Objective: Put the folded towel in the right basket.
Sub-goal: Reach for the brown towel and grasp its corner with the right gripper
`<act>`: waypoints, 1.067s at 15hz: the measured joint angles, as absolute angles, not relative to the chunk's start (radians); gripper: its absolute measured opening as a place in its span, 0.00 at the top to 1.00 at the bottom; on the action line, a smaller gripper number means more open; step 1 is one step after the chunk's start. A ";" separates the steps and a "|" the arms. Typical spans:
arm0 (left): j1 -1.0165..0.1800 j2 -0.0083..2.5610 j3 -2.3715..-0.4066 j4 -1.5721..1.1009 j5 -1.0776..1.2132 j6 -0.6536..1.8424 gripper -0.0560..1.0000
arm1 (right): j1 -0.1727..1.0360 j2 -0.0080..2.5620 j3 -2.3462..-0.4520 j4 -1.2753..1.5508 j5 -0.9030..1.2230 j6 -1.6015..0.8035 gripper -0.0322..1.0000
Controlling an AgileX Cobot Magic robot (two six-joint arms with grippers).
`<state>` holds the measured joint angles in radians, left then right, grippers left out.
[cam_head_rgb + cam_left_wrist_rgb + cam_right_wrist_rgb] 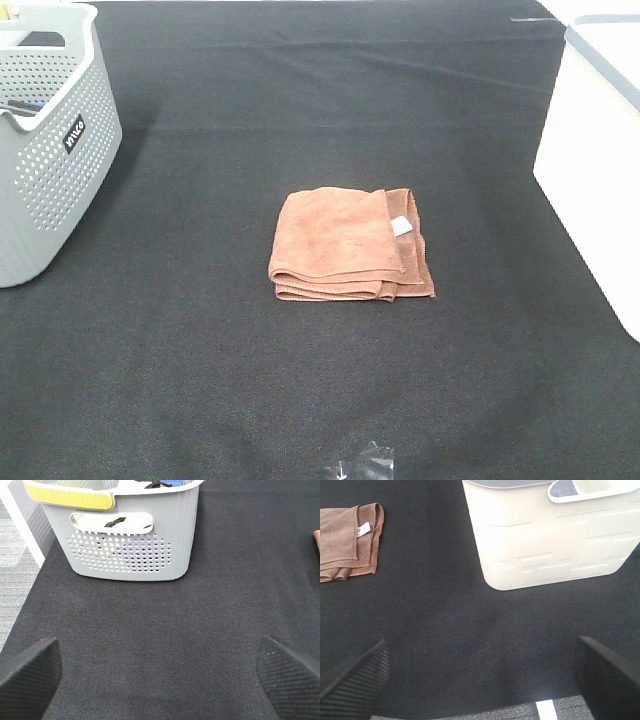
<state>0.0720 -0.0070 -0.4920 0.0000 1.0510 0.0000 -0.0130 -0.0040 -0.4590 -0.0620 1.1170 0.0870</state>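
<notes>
Black woven cloth covers the table (300, 100) from edge to edge. At the far left stands a grey perforated basket (50, 140), with some things inside that are too hidden to name. The left gripper (157, 652) hovers over bare cloth in front of that basket, its jaws spread wide and holding nothing. The folded towel (350, 245) lies flat in the middle of the table, well apart from both baskets. It is a rust-brown square of several layers, with a small white label (401, 226) near its far right corner and its stacked fold edges showing along the near side. The right gripper (482, 650) hangs over bare cloth between the towel and the cream basket (595, 170), its jaws likewise released and empty. That basket, solid-walled and open-topped, sits at the right edge of the table and is the goal. Nothing has been picked up yet, so the whole task lies ahead. The towel looks light, soft and limp. It will likely sag and may unfold if lifted by one loose corner. The better hold is probably on the near folded edge or across the right side, pinching through all the layers at once so that the stack comes up together. The right arm seems the natural one for this, being nearer both towel and basket.
</notes>
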 joint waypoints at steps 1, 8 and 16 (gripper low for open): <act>0.072 -0.007 -0.492 0.000 1.051 0.000 0.01 | -0.013 -0.004 -0.459 -0.062 1.117 0.087 0.04; 0.072 -0.007 -0.492 0.000 1.051 0.000 0.01 | -0.013 -0.004 -0.459 -0.062 1.117 0.087 0.04; 0.072 -0.007 -0.492 0.000 1.051 0.000 0.01 | -0.013 -0.004 -0.459 -0.062 1.117 0.087 0.04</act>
<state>0.0720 -0.0070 -0.4920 0.0000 1.0510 0.0000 -0.0130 -0.0040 -0.4590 -0.0620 1.1170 0.0870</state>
